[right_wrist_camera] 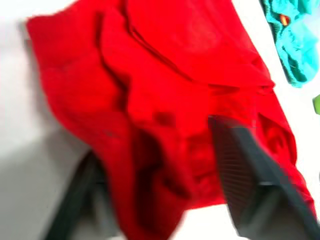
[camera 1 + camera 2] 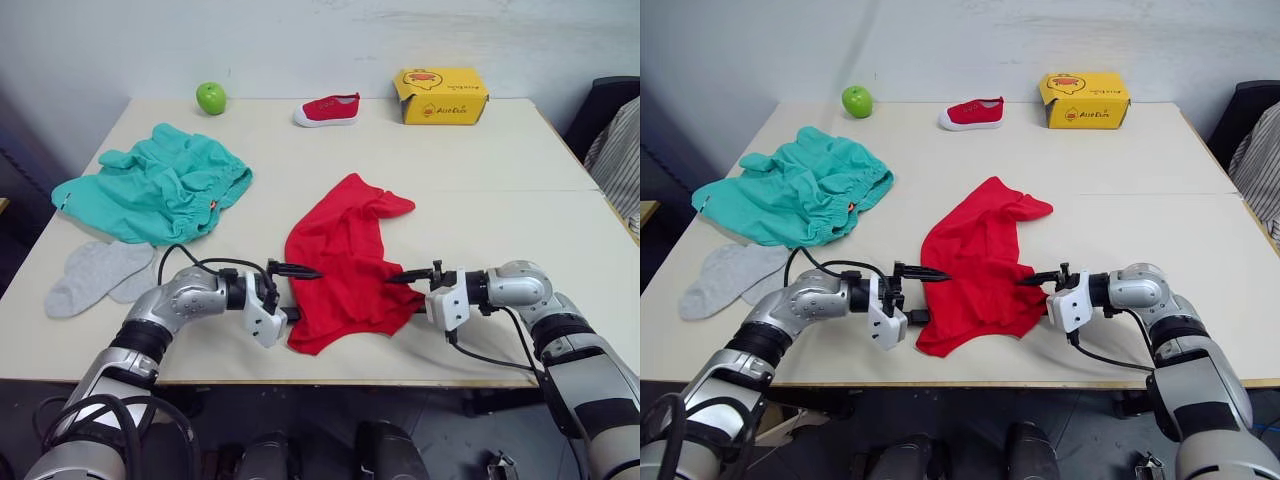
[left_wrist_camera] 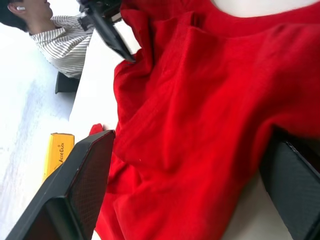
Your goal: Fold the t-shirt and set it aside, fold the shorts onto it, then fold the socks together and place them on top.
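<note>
T-shirt [image 2: 343, 262] crumpled, long axis near-to-far on table [image 2: 500, 180]

T-shirt [image 2: 345, 262] lies between both hands, shorts [image 2: 150, 190] left.

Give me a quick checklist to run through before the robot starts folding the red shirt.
1. T-shirt lying flat: not ok, crumpled.
2. Left end effector at the shirt's edge, fingers open around the fabric: ok.
3. Right end effector at the opposite edge, closing: ok.
4. Shorts and socks apart from the shirt: ok.
5. Apple, shoe and yellow box away at the far edge: ok.
6. Grip firm on cloth: not yet.
</note>
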Controlling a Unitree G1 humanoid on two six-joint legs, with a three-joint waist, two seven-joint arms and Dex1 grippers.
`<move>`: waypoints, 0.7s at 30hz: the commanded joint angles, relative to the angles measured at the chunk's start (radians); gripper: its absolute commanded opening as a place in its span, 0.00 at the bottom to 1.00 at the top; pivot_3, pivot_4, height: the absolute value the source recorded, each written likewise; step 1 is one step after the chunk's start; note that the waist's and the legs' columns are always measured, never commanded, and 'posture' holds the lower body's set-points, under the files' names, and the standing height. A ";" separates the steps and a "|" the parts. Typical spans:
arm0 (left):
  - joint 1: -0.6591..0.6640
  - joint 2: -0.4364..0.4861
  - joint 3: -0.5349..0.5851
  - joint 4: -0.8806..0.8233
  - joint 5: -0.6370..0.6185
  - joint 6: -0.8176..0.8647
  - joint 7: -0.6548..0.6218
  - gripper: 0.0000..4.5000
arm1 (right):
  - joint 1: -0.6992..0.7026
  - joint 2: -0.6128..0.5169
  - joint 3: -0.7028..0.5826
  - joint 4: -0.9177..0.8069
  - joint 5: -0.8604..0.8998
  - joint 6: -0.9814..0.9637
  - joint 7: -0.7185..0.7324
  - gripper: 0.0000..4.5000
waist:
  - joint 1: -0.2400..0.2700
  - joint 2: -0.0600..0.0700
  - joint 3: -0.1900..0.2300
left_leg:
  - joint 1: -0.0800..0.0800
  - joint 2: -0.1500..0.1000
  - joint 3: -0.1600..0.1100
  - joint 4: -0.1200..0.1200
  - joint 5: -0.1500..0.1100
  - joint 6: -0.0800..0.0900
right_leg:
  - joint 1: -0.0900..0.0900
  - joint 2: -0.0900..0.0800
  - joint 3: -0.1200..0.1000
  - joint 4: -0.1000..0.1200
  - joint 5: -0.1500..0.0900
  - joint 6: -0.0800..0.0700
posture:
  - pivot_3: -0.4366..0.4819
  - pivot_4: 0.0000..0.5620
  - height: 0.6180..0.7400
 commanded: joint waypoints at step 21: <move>0.156 0.052 -0.164 -0.318 -0.573 0.299 -0.475 0.01 | 0.253 -0.176 -0.033 -0.429 0.312 0.324 0.115 0.00 | 0.013 0.008 0.003 | -0.005 0.003 0.000 -0.002 -0.003 -0.001 | -0.004 0.004 -0.001 -0.001 -0.001 -0.002 | 0.48 0.27 1.00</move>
